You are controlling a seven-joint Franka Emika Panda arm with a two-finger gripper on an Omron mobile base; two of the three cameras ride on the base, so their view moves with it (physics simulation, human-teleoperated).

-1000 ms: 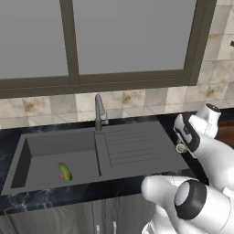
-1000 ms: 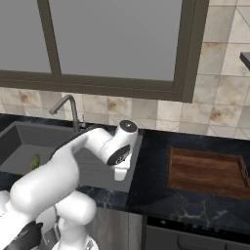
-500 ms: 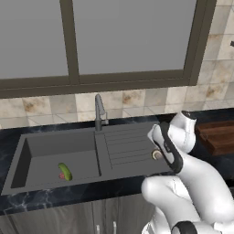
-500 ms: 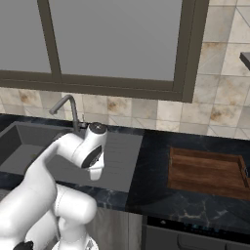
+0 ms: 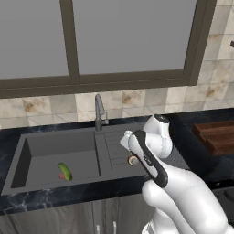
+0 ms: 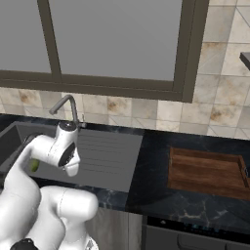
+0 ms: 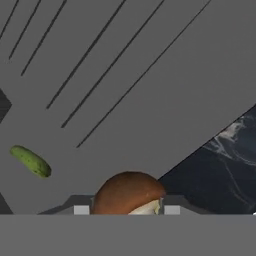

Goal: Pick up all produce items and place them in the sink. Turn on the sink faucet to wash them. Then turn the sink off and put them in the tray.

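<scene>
1. Hand view: gripper [image 7: 128, 209] clamped on a brown-capped mushroom [image 7: 128, 194], above the ridged drainboard of the sink [image 7: 150, 60].
2. Left base view: cucumber [image 5: 65, 172] lying in the basin, beside something small and red; faucet [image 5: 99, 112] behind.
3. Right base view: wooden tray [image 6: 207, 172] on the counter, well apart from the sink.

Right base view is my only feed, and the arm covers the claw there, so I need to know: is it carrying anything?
Observer: Yes. The hand view shows the claw closed on a round brown item.
Operator: Where is it?
Observer: Above the ridged drainboard, in the left base view.
Operator: And the cucumber?
Observer: The cucumber lies on the sink basin floor, by something small and red.
</scene>
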